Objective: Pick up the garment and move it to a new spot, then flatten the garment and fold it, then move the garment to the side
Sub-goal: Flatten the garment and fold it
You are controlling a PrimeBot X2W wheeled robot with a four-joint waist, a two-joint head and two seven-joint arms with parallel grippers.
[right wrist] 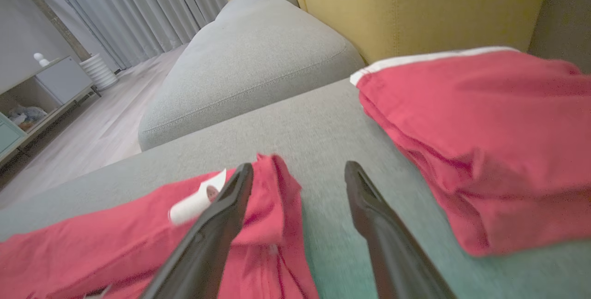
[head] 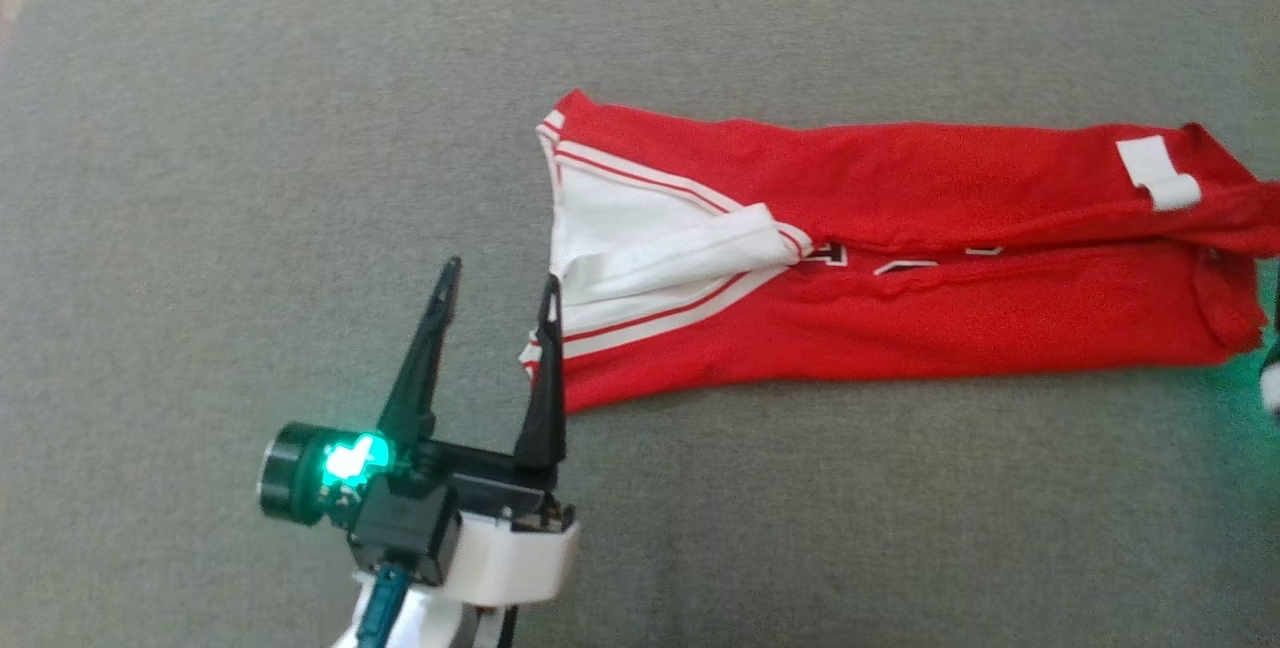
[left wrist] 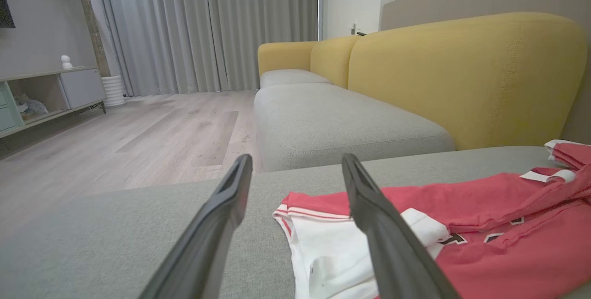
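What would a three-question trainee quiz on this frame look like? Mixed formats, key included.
1. Short answer: at which end of the red jersey is the left end effector?
2. True or false: the jersey is spread fully open, with its whole front showing.
3. Multiple choice: the right end effector is A) open, holding nothing B) shut on the jersey C) shut, holding nothing.

Key
1. The collar end.
2. False: its sides are folded in, making a long strip.
3. A.
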